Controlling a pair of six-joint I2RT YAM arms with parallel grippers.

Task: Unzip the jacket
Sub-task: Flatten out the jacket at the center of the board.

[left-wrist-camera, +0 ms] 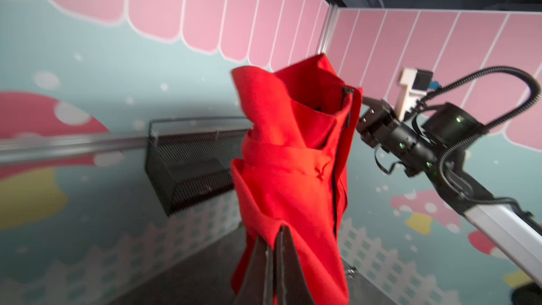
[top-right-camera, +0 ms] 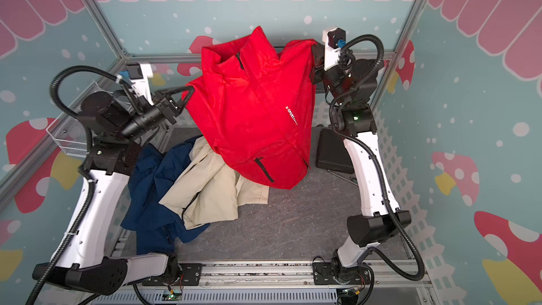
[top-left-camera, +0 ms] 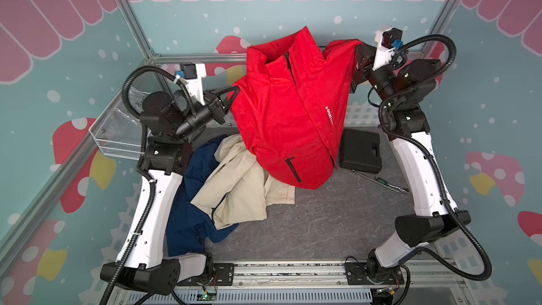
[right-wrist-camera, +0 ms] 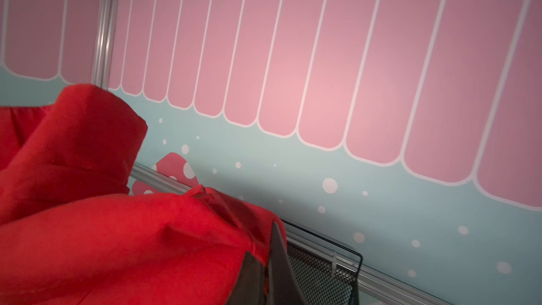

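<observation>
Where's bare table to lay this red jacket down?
Bare tabletop lies near the front rail, between the beige jacket, the red jacket and the right arm. Crowded: navy jacket at left, black case and tools at right.

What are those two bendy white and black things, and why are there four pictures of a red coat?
They are two robot arms. Two pictures look down from two cameras above; two come from small cameras on the arms' wrists. The left gripper and right gripper are both shut, pinching the red zip-up jacket and holding it up between them. On the grey table lie a crumpled beige jacket, a navy blue garment and a black plastic case. The zip looks closed.
</observation>
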